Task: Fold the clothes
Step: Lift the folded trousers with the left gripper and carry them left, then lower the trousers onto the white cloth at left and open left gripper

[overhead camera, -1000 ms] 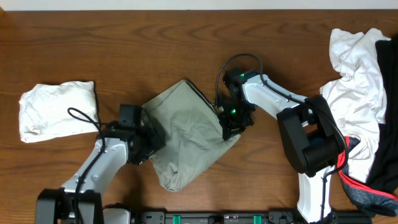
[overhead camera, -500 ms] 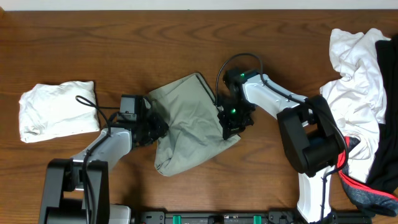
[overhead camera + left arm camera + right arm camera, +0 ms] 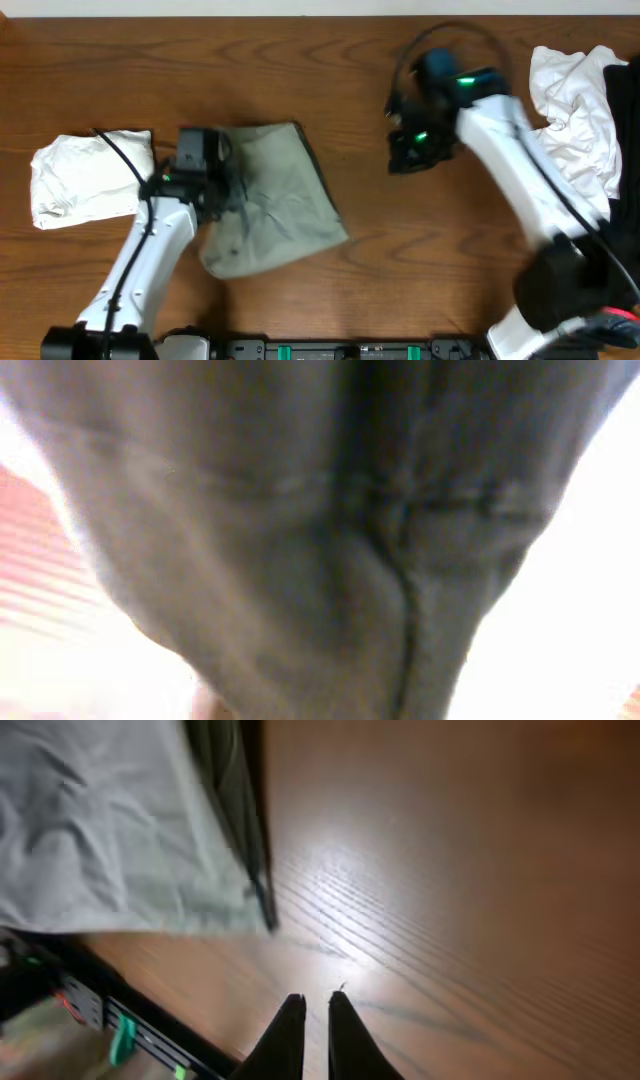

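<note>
Shifted left: khaki shorts (image 3: 285,205) now lie just beside folded white garment (image 3: 88,178), left gripper (image 3: 222,188) jaws clenched on their edge to drag them. Right gripper (image 3: 308,1020) lifted clear, well apart from that garment, jaws closed and empty.

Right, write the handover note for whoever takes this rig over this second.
Left hand: shut on the left edge of the khaki garment.
Right hand: shut, empty, above bare table to the right of that garment.
Done: white garment lies folded at far left; the khaki one is folded into a rough compact shape mid-table.
Left: set the khaki one down, then fold the pile of white, black and red-trimmed clothes at the right edge.
</note>
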Motion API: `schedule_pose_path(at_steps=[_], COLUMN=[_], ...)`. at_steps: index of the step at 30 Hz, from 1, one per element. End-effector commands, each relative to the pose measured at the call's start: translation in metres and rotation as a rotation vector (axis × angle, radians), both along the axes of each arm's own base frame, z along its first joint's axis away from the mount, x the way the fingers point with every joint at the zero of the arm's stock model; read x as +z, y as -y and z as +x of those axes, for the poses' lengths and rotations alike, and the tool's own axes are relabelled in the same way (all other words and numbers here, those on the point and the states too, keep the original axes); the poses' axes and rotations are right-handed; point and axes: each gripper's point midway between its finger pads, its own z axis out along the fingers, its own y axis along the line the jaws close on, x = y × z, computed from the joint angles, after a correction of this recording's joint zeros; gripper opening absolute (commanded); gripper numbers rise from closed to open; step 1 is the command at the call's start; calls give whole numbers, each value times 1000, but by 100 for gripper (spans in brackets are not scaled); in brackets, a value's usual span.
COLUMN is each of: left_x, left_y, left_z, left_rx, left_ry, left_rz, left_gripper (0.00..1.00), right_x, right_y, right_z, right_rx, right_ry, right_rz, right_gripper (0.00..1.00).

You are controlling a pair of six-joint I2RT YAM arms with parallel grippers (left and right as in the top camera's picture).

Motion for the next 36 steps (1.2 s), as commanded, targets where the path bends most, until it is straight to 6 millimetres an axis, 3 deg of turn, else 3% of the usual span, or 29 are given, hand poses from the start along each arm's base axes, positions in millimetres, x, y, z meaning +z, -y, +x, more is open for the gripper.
schedule_pose_path(at_steps=[1,6,13,19,26,36], left_x=[47,86,111,94,60,67], left_y=[-38,-74,-144,-198,-250,-271], left_z=[27,48,67,75,57,56], left_rx=[-13,67,223,337,529,583], left_ry=[104,192,295,292,214,290], left_rz=[191,224,274,302,266,164], left_gripper=[6,6,6,6,6,6], right_x=[33,56,56,54,52,51], right_y=[11,17,19,23,28,29], right_z=[-3,-14,-20,-22,-24,-24], right_rx=[-13,-22,-18,-19,-23,-24], right_ry=[90,134,118,111,102,102], right_rz=[17,28,20,-2,-33,-39], right_gripper=[11,12,12,12,12,13])
